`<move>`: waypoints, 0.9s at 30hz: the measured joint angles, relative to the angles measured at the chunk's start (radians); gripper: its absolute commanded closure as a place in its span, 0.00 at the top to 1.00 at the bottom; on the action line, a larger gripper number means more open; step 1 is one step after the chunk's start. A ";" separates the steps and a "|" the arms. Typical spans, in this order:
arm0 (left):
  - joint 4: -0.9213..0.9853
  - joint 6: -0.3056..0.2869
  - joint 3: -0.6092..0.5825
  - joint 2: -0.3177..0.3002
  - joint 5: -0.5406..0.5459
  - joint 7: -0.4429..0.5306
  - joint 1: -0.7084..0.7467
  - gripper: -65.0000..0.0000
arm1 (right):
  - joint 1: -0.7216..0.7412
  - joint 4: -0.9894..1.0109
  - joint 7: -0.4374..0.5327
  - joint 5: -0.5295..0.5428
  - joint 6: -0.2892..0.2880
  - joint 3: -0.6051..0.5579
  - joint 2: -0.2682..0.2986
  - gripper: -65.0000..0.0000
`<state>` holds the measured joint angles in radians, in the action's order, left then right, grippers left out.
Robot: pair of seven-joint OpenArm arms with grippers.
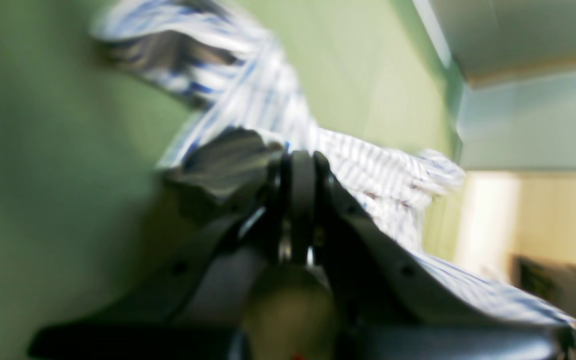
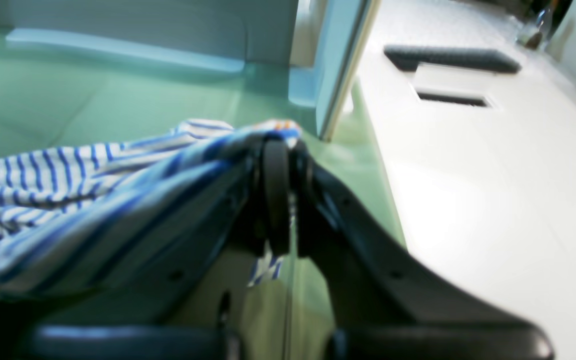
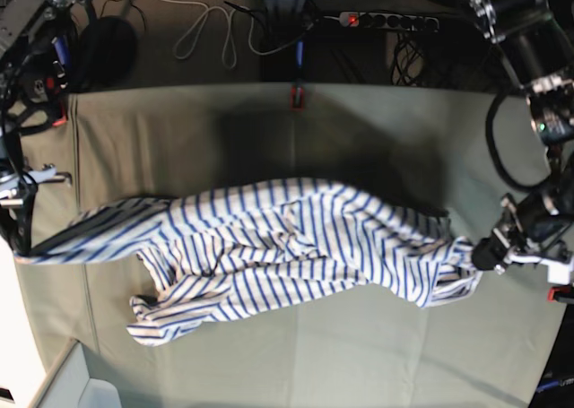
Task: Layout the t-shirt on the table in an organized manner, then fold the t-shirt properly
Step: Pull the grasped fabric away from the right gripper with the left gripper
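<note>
The t-shirt (image 3: 287,242), white with blue stripes, hangs stretched and bunched across the middle of the table (image 3: 314,363). At the right of the base view my left gripper (image 3: 482,253) is shut on one end of it. In the left wrist view the left gripper (image 1: 300,160) pinches striped cloth (image 1: 368,165) that trails away over the green table (image 1: 43,150). At the left edge of the base view my right gripper (image 3: 21,248) is shut on the other end. Up close, the right gripper (image 2: 278,142) clamps the t-shirt (image 2: 68,175), which drapes off to the left.
Behind the table's far edge lie a power strip (image 3: 386,20), looped cables (image 3: 202,27) and a small red marker (image 3: 297,97). A white surface (image 3: 18,336) borders the table at the lower left; the right wrist view shows it with a dark slot (image 2: 450,57).
</note>
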<state>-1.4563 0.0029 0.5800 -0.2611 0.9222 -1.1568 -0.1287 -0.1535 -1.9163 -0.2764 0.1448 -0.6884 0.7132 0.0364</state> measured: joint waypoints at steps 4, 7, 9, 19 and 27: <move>0.096 0.010 0.007 0.006 -0.035 -0.009 0.069 0.00 | -0.022 -0.001 0.002 0.000 -0.002 0.026 -0.022 0.00; 0.109 0.016 0.006 0.003 -0.031 0.041 0.080 0.00 | -0.025 -0.001 0.000 0.000 0.000 0.032 -0.029 0.00; 0.099 0.012 0.004 -0.008 -0.018 0.063 0.084 0.00 | -0.038 -0.001 0.006 0.000 -0.001 0.030 -0.031 0.00; 0.142 0.006 -0.004 -0.036 -0.019 0.183 0.235 0.00 | -0.080 0.006 0.011 0.004 -0.001 0.028 -0.034 0.00; 0.233 0.002 -0.003 -0.035 -0.015 0.232 0.296 0.00 | -0.116 0.011 0.008 0.001 -0.001 0.026 -0.039 0.00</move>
<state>-1.2236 0.0048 0.5774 -0.2962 0.9070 -0.9249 0.1673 -0.2695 -1.9057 -0.2680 0.1459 -0.6895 0.7391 -0.0029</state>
